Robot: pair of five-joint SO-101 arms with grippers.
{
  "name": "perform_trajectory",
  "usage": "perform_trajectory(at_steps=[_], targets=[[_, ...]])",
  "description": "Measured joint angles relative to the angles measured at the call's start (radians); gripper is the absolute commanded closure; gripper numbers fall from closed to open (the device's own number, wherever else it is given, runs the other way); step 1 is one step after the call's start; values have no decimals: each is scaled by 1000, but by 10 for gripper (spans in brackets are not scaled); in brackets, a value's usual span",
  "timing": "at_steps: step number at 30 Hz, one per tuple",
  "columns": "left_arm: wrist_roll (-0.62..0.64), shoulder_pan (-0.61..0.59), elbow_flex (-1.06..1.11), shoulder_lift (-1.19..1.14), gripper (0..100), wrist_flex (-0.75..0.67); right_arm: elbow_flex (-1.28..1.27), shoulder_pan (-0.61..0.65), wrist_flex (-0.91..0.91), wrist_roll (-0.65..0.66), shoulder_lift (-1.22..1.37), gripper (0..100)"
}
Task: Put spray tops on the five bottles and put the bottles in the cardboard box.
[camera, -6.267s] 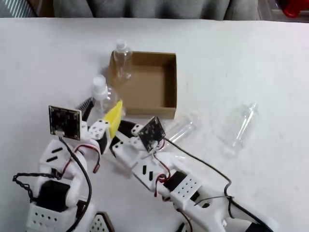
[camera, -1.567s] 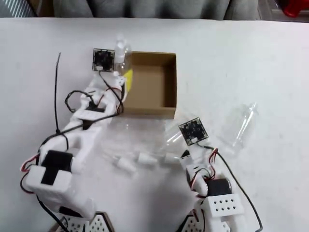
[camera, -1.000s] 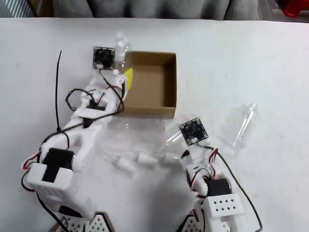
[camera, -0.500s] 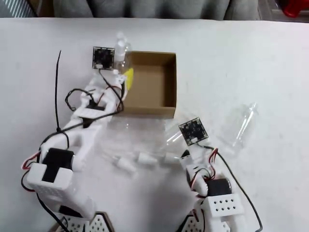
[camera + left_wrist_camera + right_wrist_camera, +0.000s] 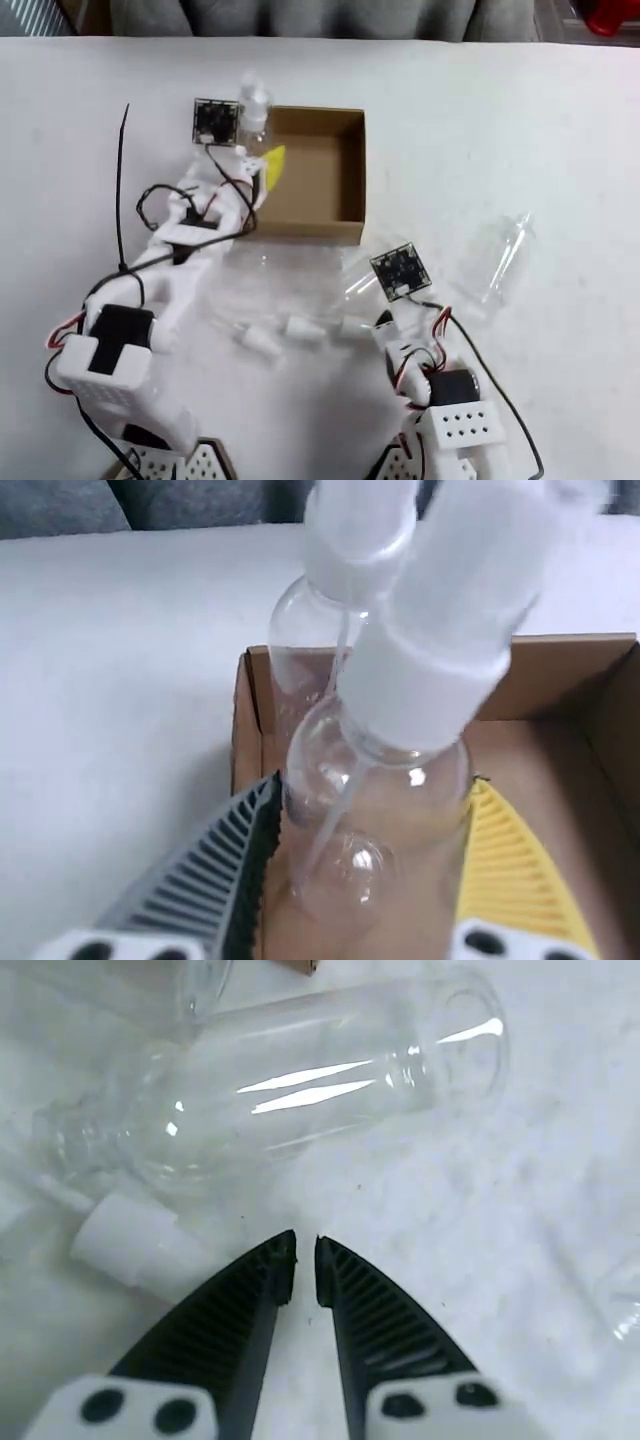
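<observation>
- A clear bottle with a white spray top (image 5: 385,770) rests tilted in the rear left corner of the cardboard box (image 5: 310,228), just in front of another capped bottle (image 5: 310,630) standing in that corner.
- The left end effector (image 5: 372,792) has let go of the tilted bottle's body between its grey and yellow jaws; I cannot see its base.
- This looks like the boxing step for a second bottle. Next the left end effector needs to back away.
- The right end effector (image 5: 305,1260), nearly closed and holding nothing, hovers over the worktop (image 5: 520,120) beside an uncapped bottle (image 5: 300,1080) and a spray top (image 5: 135,1245).
- Another uncapped bottle (image 5: 497,262) lies farther right.
</observation>
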State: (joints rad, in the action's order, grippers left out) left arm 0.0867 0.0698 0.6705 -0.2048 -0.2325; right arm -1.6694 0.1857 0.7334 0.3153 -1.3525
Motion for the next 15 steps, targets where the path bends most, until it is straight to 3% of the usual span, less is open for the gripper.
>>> perform_trajectory(at_steps=[15], targets=[[0,-26,83,58,723,0,0,0,0,0,0,982]])
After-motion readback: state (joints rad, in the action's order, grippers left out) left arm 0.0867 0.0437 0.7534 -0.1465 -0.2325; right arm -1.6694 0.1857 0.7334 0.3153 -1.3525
